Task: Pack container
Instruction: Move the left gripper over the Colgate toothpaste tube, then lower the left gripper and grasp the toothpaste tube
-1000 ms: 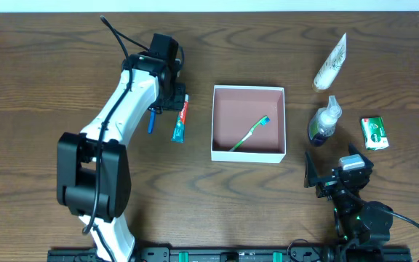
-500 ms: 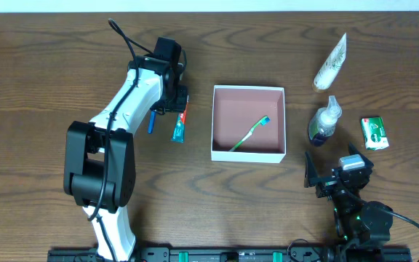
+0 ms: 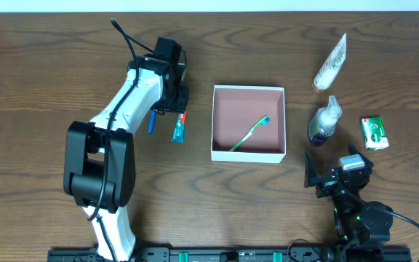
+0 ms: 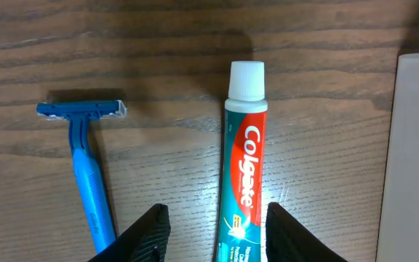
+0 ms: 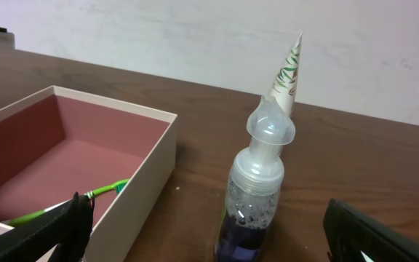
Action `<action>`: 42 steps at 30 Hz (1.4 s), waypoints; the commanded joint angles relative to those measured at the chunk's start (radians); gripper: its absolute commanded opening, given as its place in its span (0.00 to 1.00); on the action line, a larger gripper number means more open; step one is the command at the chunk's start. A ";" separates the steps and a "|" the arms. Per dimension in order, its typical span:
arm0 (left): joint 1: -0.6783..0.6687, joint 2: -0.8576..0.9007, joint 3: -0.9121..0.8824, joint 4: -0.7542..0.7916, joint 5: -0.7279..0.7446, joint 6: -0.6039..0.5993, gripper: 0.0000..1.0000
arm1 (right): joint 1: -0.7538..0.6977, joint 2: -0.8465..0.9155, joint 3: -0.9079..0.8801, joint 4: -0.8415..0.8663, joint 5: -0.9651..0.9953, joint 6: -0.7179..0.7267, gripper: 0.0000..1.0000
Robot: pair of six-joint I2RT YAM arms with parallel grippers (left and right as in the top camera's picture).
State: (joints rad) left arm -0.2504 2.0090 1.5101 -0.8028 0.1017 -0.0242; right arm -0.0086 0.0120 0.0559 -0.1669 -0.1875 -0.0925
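container (image 3: 247, 155): sits about mid-tabletop, open top up, its near white wall facing the near edge; it has not shifted.
toothbrush (image 3: 249, 134): green, lying slantwise on the pink floor inside the container; the only item packed so far.
toothpaste (image 4: 242, 175): flat on the tabletop just left of the container, cap toward the far edge, in the same spot as a second ago.
left gripper (image 4: 217, 231): over the last second the arm's lower links swung and the wrist settled above the tube's lower body, then went almost motionless. Jaws are partly spread and straddle the tube, one finger on each side, nothing held.
razor (image 4: 86, 167): blue, just left of the toothpaste, outside the jaws, untouched.
right gripper (image 3: 331, 169): parked near the near-right corner, jaws fully spread and empty, unchanged.
pump bottle (image 3: 324, 122): upright, right of the container, waiting.
white tube (image 3: 332, 62): toward the far-right corner.
green packet (image 3: 374, 133): near the right edge.
meaning: approach looks finished; the likely next step is lowering and closing on the toothpaste.
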 commanded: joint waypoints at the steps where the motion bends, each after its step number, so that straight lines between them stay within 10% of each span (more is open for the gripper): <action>1: 0.002 0.013 -0.019 0.003 0.004 0.017 0.44 | -0.007 -0.006 -0.004 -0.001 -0.004 -0.010 0.99; 42: -0.026 0.091 -0.019 0.035 0.003 0.016 0.44 | -0.007 -0.006 -0.004 0.000 -0.004 -0.010 0.99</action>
State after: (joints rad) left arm -0.2794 2.0781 1.4982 -0.7715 0.1020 -0.0216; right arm -0.0086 0.0120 0.0559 -0.1669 -0.1875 -0.0925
